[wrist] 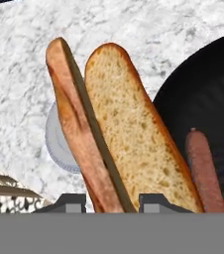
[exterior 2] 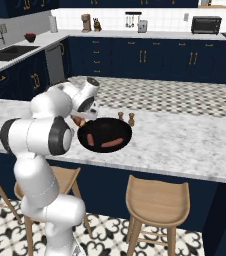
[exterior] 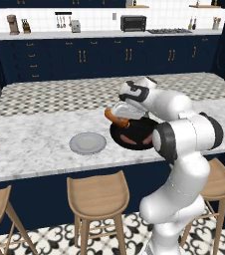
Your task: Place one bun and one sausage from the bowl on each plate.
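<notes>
Gripper [wrist: 104,201] clenched on the split bun [wrist: 119,134], held above the left rim of the black bowl [exterior: 134,133], away from the worktop's front edge. Grip sits at one end only, so the bun could swing or slip short of the grey plate [exterior: 87,143]. Sausages [exterior 2: 112,143] lie in the bowl.

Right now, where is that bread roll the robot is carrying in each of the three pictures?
Left base view: the bun is centre, at the black bowl's left rim.
Right base view: the bun peeks out left of centre beside the arm.
Hand view: the bun stands centre, above the fingertips.
Shared landmark: the black bowl.

Split golden bun [wrist: 129,144] lifted beside black bowl [exterior: 139,130] holding sausages [exterior 2: 111,143].
</notes>
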Motion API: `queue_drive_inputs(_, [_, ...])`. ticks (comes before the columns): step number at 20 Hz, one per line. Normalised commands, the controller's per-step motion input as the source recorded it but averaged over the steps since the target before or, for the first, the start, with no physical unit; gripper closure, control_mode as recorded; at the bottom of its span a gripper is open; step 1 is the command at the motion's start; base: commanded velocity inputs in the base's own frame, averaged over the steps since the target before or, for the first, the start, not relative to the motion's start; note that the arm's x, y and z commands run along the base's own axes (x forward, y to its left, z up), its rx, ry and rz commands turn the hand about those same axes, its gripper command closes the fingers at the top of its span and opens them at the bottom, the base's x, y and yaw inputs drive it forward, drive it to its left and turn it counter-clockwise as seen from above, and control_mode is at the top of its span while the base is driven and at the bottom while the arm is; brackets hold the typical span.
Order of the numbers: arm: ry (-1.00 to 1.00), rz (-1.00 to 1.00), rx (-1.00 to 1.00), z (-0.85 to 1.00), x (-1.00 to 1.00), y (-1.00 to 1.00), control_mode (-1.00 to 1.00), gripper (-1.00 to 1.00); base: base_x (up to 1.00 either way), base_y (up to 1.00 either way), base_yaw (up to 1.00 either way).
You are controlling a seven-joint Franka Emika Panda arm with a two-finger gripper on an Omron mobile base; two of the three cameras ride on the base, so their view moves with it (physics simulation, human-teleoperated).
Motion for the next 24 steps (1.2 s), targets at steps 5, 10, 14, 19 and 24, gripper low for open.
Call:
queue_drive_inputs(5, [0.17,0.01,-0.19,-0.33,-0.02,1.0,-1.0,1.0,0.0,0.0,0.0])
queue_drive_inputs(10, [0.27,0.0,-0.14,-0.79,0.4,1.0,-1.0,1.0,0.0,0.0,0.0])
queue_drive_inputs(14, [0.13,0.0,-0.05,-0.32,0.55,0.77,-1.0,-1.0,0.0,0.0,0.0])
queue_drive_inputs(19, [0.0,-0.05,-0.03,0.0,0.55,0.16,-1.0,-1.0,0.0,0.0,0.0])
queue_drive_inputs(24, [-0.01,-0.13,0.0,0.48,0.09,-0.52,-1.0,-1.0,0.0,0.0,0.0])
